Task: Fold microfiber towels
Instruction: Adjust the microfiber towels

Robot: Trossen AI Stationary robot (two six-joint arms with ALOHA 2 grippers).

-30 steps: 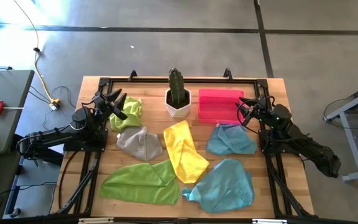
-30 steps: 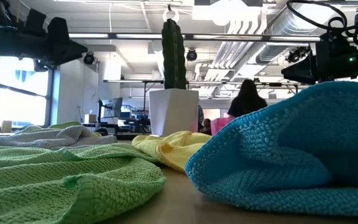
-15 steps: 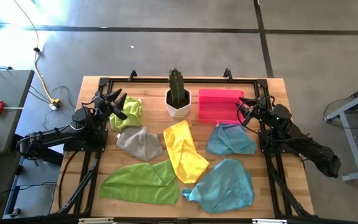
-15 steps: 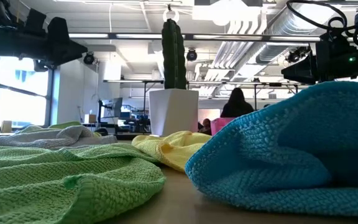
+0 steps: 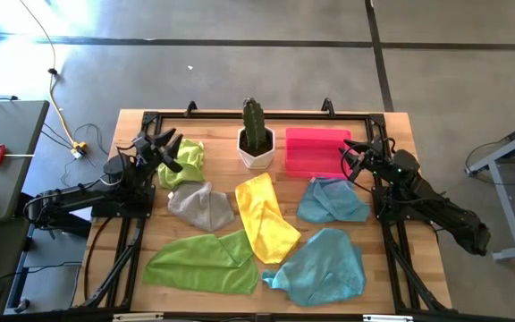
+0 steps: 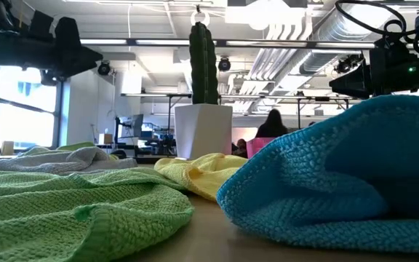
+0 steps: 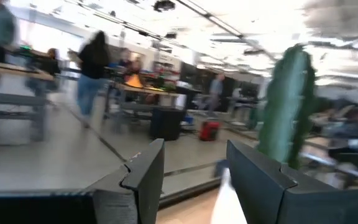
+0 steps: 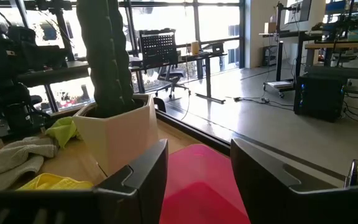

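I have six microfiber towels spread loose on the table point(image 5: 132, 125), none folded yet. Taking the potted cactus point(image 5: 257, 136) as the dial's centre, a crumpled lime green towel point(image 5: 186, 161) lies at nine o'clock, the grey towel point(image 5: 200, 206) at seven to eight, the yellow towel point(image 5: 265, 216) at six, the larger lime green towel point(image 5: 202, 261) farther out at seven, one light blue towel point(image 5: 333, 200) at four and the other light blue towel point(image 5: 320, 266) at five. The pink tray point(image 5: 316, 148) sits at three, beside the pot.

The left gripper point(image 5: 159, 146) hovers released at the first lime towel's edge, holding nothing; its wrist view shows daylight between the fingers. The right gripper point(image 5: 358, 159) hangs equally released by the tray's outer end, empty too.

I judge these cloths light, limp and grippy: they will sag and drag, so I would pinch two neighbouring corners, one per claw. The yellow one is the clearest to read, its long axis running from eleven to five; the rest are too bunched to tell.
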